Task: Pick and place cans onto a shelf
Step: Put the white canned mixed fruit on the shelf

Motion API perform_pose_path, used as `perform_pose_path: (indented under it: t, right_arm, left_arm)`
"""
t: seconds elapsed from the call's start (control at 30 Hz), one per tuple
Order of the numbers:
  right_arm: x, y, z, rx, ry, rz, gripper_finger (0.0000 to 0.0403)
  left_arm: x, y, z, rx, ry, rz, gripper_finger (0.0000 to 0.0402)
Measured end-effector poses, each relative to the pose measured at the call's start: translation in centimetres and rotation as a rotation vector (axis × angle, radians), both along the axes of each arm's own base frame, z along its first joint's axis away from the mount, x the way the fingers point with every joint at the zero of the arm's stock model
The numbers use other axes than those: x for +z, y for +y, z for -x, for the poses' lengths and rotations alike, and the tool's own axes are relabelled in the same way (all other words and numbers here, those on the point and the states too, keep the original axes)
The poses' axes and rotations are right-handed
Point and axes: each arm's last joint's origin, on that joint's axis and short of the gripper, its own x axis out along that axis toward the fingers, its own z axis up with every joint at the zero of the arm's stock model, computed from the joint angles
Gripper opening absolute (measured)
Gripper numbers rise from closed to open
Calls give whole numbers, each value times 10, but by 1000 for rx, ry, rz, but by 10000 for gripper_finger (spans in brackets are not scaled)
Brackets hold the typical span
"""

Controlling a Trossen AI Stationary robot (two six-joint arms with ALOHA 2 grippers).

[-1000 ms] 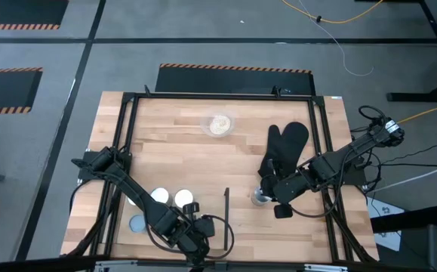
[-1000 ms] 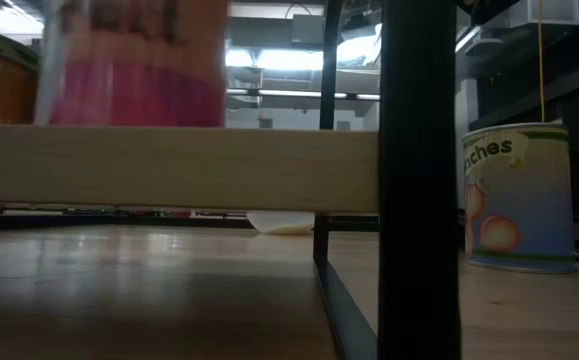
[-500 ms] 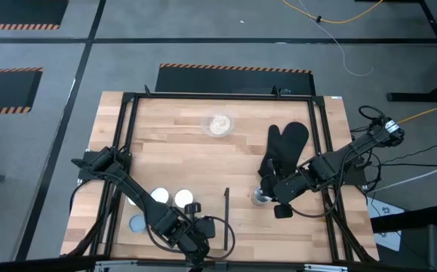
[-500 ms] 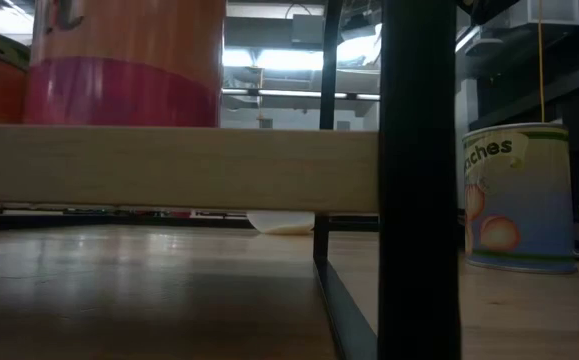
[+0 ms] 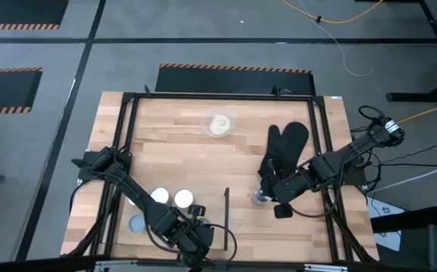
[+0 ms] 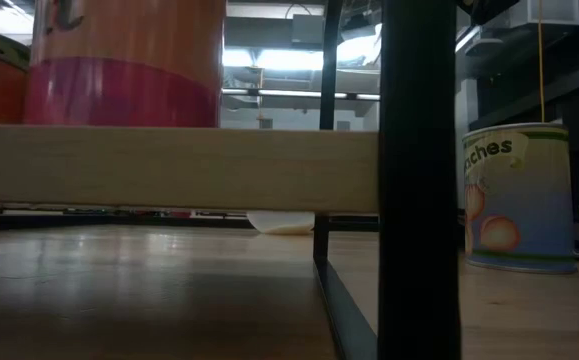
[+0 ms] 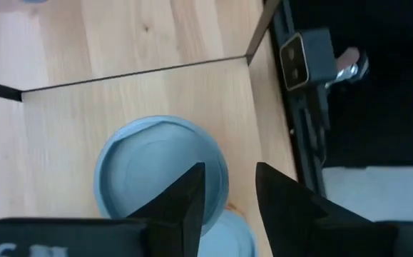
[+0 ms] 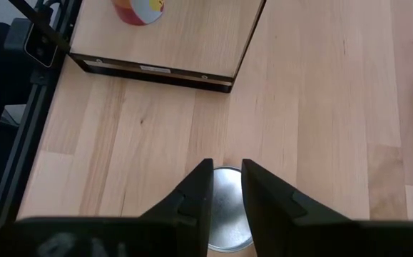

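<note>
The shelf (image 5: 216, 215) is a raised light-wood panel with a black strip, at the near left. White-topped cans (image 5: 159, 196) (image 5: 183, 199) and a pale blue one (image 5: 137, 223) stand on it. In the low view an orange and pink can (image 6: 129, 60) stands on the shelf plank (image 6: 169, 168). My left gripper (image 7: 229, 168) is open just above a pale blue-topped can (image 7: 149, 171) on the shelf. My right gripper (image 8: 227, 164) is slightly open above a silver-topped can (image 5: 258, 199), which the low view shows as a peach-labelled can (image 6: 519, 195) on the table. My left gripper has one finger (image 7: 188, 196) in front of the pale blue can's rim; whether it touches the can I cannot tell. My right gripper has the silver-topped can below its two fingers. The fingers slant down from the table's right. The can stands upright with its base on the table.
A black oven mitt (image 5: 286, 147) lies just beyond the right gripper. A clear bowl of beige grains (image 5: 219, 123) sits toward the far edge. Black frame rails (image 5: 120, 151) border the table. A black post (image 6: 419, 180) stands close in the low view.
In the low view the orange and pink can on the shelf was blurred with motion a second ago and now stands still on the plank. My left gripper has rolled a little in place. The right arm has kept still.
</note>
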Motion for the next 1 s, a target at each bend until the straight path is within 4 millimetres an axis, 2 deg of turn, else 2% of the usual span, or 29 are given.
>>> perform_pose_path:
  t: [0.33,0.57,0.7,0.9,1.0]
  right_arm:
    - [0,0,0,0,0,0,78]
    - [0,0,0,0,0,0,78]
    - [0,0,0,0,0,0,78]
    - [0,0,0,0,0,0,78]
    - [0,0,0,0,0,0,78]
  left_arm:
    - [-4,4,9,-59,93,-76,118]
    - [-4,2,12,-133,89,-108,107]
    - [-3,0,10,-130,68,-93,80]
    - [-2,-1,7,-126,40,-72,14]
    - [-1,-2,6,-109,24,-56,8]
